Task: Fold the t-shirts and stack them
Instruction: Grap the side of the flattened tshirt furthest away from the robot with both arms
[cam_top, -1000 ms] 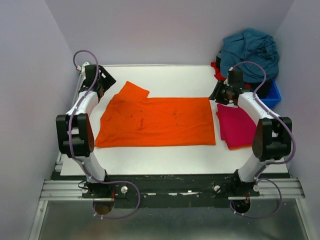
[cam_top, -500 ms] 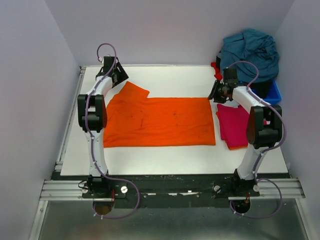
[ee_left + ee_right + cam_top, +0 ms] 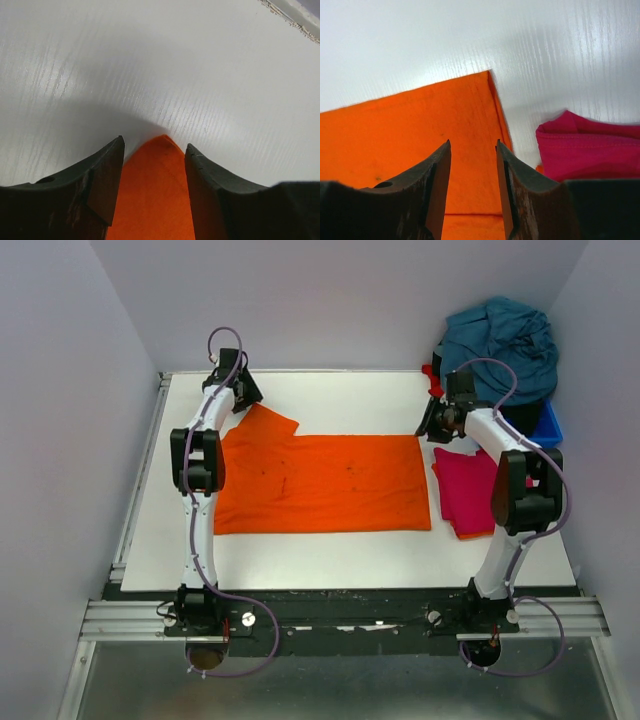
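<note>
Where the orange t-shirt (image 3: 320,485) is spread flat on the white table (image 3: 330,390), its sleeve tip at 11 o'clock is straddled by the left gripper (image 3: 154,145), whose jaws are held apart around the cloth point. The shirt's corner at 2 o'clock is framed by the right gripper (image 3: 472,145), its jaws parted more narrowly with nothing clamped, and a folded magenta t-shirt (image 3: 472,490) is laid just beside at 3 o'clock. A teal-blue t-shirt heap (image 3: 500,340) is piled over a blue bin (image 3: 545,430) at 1 o'clock.
</note>
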